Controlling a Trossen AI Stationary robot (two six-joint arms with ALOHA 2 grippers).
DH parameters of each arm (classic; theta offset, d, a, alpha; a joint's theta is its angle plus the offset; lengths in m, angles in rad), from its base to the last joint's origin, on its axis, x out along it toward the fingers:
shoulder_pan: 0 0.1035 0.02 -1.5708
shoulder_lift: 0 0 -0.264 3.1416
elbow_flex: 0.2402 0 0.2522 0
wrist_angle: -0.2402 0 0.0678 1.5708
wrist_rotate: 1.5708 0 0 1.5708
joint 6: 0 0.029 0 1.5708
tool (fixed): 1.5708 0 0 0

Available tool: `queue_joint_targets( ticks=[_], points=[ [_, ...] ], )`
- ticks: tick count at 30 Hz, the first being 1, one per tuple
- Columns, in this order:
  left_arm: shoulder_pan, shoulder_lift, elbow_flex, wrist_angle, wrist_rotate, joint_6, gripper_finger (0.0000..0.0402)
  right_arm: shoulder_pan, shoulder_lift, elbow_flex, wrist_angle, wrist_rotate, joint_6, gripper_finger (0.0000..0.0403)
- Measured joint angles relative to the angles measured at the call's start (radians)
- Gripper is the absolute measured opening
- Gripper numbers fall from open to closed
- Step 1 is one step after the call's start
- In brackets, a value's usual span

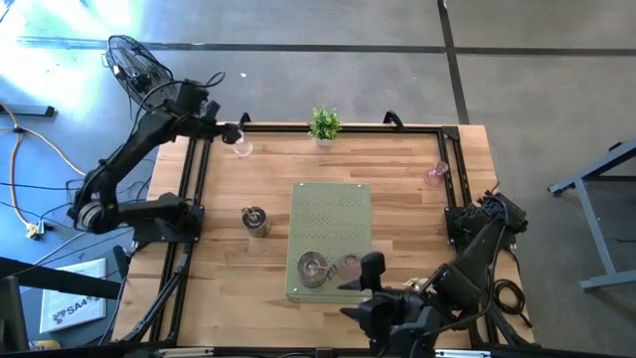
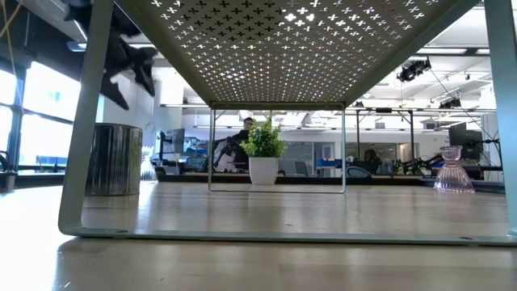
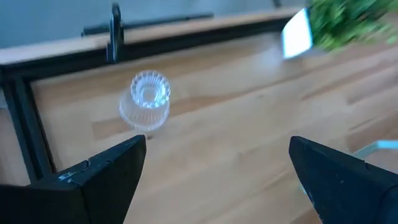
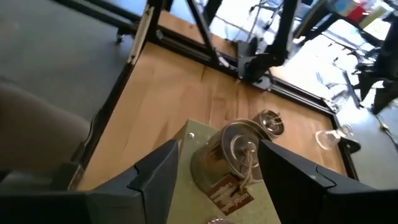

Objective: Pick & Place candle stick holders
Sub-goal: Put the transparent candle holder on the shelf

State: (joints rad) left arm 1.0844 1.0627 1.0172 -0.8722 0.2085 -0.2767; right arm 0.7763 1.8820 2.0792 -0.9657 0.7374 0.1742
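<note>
At the near edge of the wooden tabletop (image 1: 219,288) the right gripper (image 4: 219,163) hangs over the near end of the pale green perforated stand (image 1: 331,214), its jaws partly spread and empty, above and to the right of a silver candle stick holder (image 4: 231,152) with a paper tag. That holder stands on the stand, just beside what looks like a pink glass holder (image 1: 347,266). Left of the stand, on the bare wood, stands a second silver holder (image 1: 255,221). Further back, near the right rail, sits another pink glass holder (image 2: 454,170). At the far left corner the left gripper (image 3: 214,177) hovers with its jaws spread wide and empty, near a clear glass holder (image 3: 146,101) standing on the wood. A small green potted plant (image 1: 324,125) stands at the middle of the far edge.
</note>
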Motion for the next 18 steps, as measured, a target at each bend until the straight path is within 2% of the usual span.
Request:
queue_joint_targets(
  ticks=[4,9,14,18],
  points=[
    [0.005,0.111,0.0,0.034,0.028,0.049,0.039,0.006,0.0,0.0,0.001,0.046,0.078,0.0216],
    [0.005,0.256,0.014,0.12,0.031,0.076,0.039,0.005,0.0,0.0,0.002,0.053,0.162,0.0216],
    [0.024,0.377,0.134,0.034,-0.035,0.119,0.039,0.005,0.004,0.0,0.006,0.06,0.193,0.0216],
    [0.022,0.411,0.205,-0.027,-0.109,0.126,0.039,0.005,0.004,0.0,0.005,0.074,0.204,0.0216]
  ],
)
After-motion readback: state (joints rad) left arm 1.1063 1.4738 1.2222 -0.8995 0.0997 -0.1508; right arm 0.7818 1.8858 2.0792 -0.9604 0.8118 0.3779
